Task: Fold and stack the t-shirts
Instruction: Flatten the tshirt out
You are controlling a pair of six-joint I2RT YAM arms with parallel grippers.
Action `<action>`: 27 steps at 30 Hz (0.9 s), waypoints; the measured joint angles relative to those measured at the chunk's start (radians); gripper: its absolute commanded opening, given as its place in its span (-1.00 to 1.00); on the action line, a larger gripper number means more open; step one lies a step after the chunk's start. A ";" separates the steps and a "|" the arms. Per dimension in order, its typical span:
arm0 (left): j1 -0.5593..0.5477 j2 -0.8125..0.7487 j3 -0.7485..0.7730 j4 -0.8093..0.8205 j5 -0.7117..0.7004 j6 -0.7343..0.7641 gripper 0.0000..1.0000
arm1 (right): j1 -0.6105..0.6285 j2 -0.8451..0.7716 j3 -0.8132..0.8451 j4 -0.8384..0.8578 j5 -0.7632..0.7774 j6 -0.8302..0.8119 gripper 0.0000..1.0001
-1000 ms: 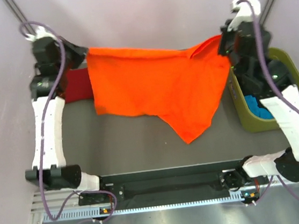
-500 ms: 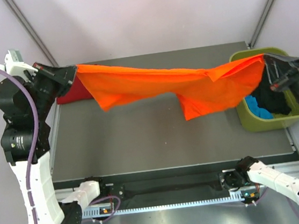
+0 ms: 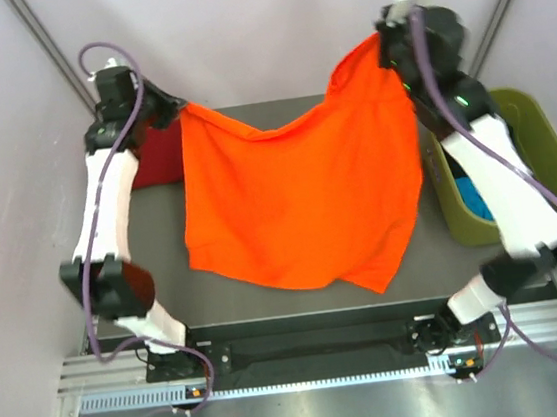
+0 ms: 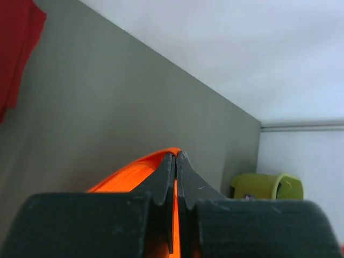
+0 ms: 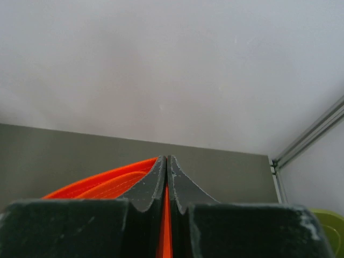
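The bright orange t-shirt (image 3: 297,191) hangs spread in the air between my two raised grippers, sagging in the middle, its lower edge near the table's front. My left gripper (image 3: 174,108) is shut on its upper left corner; the orange cloth (image 4: 129,174) shows pinched between the jaws. My right gripper (image 3: 381,44) is shut on the upper right corner, held higher; orange cloth (image 5: 102,183) bulges left of its jaws. The dark red t-shirt (image 3: 157,154) lies at the table's back left, partly behind the orange one, and shows in the left wrist view (image 4: 16,48).
The olive-green plastic tub (image 3: 544,153) stands at the table's right edge with blue and dark cloth inside; it also shows in the left wrist view (image 4: 266,185). Grey walls close in the back and sides. The arm bases sit on the rail (image 3: 314,345) at the front.
Both grippers moved from stretched wide apart to closer together, the left one going lower and the right one staying at the same height. The orange shirt went from a taut horizontal band to hanging spread downward.
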 measured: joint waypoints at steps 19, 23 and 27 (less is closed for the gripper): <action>0.021 0.038 0.225 0.042 0.094 -0.018 -1.00 | -0.200 -0.011 0.202 -0.001 -0.117 -0.070 -1.00; 0.021 -0.151 -0.088 0.076 0.091 0.026 -1.00 | -0.200 -0.223 -0.086 -0.023 -0.149 -0.029 -1.00; 0.021 -0.304 -0.425 0.058 0.075 0.069 -1.00 | -0.196 -0.387 -0.462 -0.087 -0.185 0.054 -1.00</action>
